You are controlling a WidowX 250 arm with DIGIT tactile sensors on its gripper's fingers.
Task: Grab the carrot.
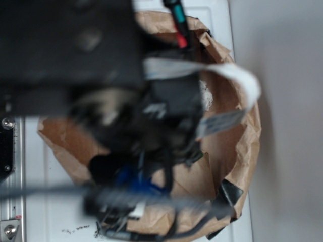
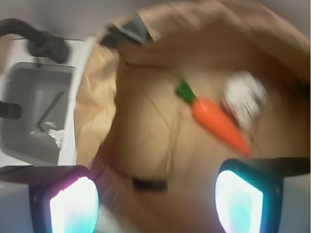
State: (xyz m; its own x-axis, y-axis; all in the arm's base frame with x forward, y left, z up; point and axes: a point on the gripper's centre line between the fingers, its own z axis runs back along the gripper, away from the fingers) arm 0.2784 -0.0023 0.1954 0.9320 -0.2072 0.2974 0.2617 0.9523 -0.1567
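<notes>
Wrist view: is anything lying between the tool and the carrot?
Yes. In the wrist view, a small dark strip on the brown paper lies between the open tool and the carrot. The white paper ball sits beyond the carrot.

A robot test bench, not a home: a crumpled brown paper bag (image 1: 229, 146) on a white tabletop (image 1: 50, 201); loose cables (image 1: 151, 201); a grey plastic bin (image 2: 36, 111).

Blurred arm (image 1: 126, 101) hides bag (image 1: 232, 151) interior, gripper (image 2: 155, 199) cut off below
</notes>
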